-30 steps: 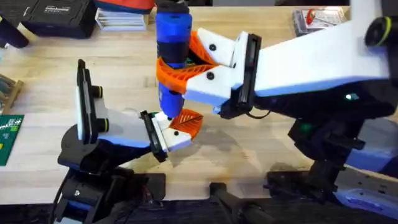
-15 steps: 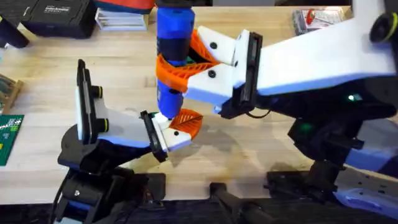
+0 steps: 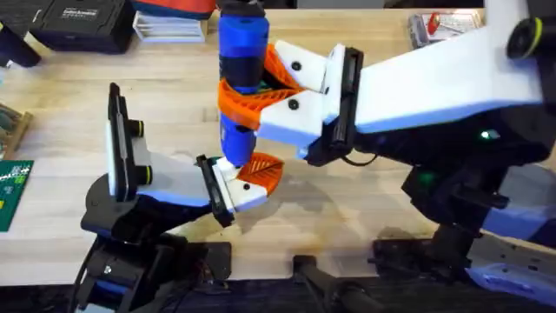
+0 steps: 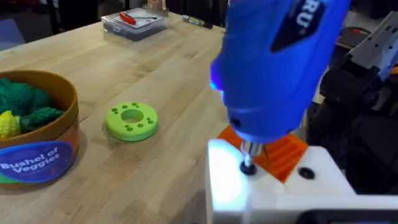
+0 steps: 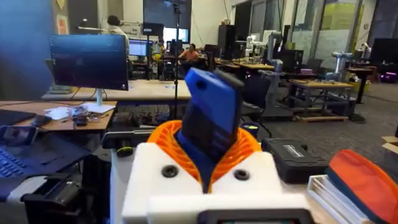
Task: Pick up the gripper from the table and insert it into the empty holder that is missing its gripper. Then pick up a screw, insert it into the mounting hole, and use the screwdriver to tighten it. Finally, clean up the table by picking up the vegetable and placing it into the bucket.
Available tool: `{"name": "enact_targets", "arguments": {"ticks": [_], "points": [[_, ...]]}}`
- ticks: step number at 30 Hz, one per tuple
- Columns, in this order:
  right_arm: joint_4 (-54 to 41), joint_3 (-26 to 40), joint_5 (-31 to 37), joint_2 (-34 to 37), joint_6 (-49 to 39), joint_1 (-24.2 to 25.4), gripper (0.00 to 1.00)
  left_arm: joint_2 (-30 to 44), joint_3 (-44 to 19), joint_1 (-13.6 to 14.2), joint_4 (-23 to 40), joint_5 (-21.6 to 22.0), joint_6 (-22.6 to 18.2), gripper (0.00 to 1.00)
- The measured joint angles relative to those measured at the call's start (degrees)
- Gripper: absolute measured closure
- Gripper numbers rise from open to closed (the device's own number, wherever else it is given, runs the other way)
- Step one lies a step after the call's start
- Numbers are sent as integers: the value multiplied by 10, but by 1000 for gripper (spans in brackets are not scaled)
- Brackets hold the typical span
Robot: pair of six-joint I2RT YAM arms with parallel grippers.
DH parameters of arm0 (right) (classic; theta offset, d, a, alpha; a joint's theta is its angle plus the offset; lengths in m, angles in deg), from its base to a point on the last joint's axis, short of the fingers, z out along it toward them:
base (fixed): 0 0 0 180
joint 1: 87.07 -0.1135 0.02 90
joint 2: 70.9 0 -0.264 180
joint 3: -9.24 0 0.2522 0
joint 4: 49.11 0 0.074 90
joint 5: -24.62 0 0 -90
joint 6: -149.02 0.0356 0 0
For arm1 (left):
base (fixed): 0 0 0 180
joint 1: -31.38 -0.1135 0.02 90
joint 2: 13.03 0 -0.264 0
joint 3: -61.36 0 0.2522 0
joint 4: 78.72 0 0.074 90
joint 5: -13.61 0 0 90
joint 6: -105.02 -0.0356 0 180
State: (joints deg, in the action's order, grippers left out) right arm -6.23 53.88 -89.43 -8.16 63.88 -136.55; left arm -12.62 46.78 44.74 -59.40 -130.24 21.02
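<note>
My right gripper (image 3: pixel 252 91) is shut on the blue screwdriver (image 3: pixel 240 52) and holds it upright, bit down. In the right wrist view its orange fingers (image 5: pixel 165 140) clamp the blue body (image 5: pixel 208 118). The bit (image 4: pixel 249 158) rests on a screw head in the white holder (image 4: pixel 273 186) at the end of my left arm. The orange gripper piece (image 4: pixel 283 152) sits in that holder, right behind the bit. From overhead the left gripper (image 3: pixel 261 176) lies directly under the screwdriver. No vegetable is in view outside the bucket.
A "Bushel of Veggies" bucket (image 4: pixel 43 158) with green and yellow toy produce stands beside a green disc (image 4: pixel 132 119). A clear box (image 4: pixel 134 22) sits farther off. A black case (image 3: pixel 82 22) and books line the table's (image 3: pixel 365 209) far edge; a green circuit board (image 3: pixel 10 193) lies at left.
</note>
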Motion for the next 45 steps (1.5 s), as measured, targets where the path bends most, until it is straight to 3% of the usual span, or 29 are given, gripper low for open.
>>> {"name": "enact_targets", "arguments": {"ticks": [23,32,36,45], "points": [[15,4,0,0,-2,0,976,0,0,0,0,0,0,986],[-133,114,-2,0,-39,8,976,0,0,0,0,0,0,986],[-190,118,-1,0,-105,51,976,0,0,0,0,0,0,986],[-390,118,62,0,-313,243,976,0,0,0,0,0,0,986]]}}
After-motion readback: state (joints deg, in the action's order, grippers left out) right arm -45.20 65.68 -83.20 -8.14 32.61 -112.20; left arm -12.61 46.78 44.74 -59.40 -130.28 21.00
